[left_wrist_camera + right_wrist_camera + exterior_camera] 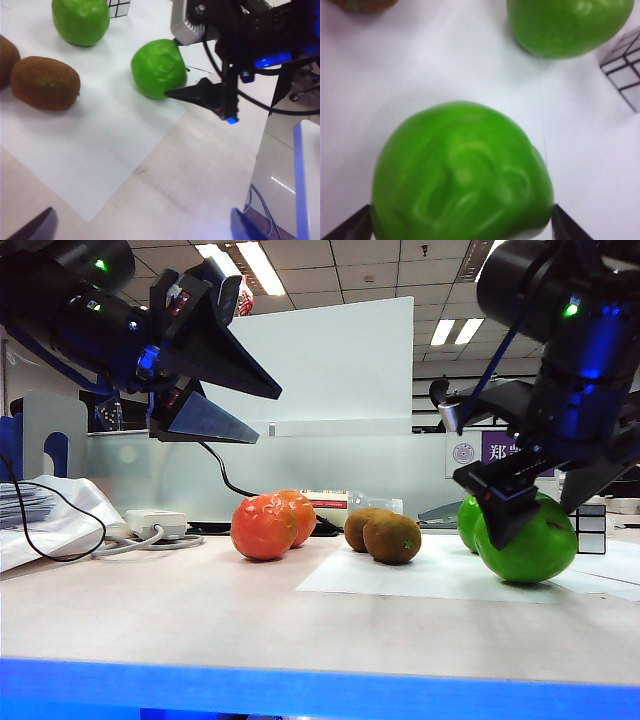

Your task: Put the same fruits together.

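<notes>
Between right end effector (460, 225) fingers: glossy apple (462, 175)

We are looking at an office or lab workspace. Far above, a suspended tile ceiling (330, 265) carries rows of fluorescent light panels (245, 265). A white partition board (330, 360) stands behind the pale wood-grain desk (200, 610). At far left lie a white power adapter (155, 522) with a black cable (40, 525), and at far right hangs a purple sign (497, 448) with Chinese characters.
</notes>
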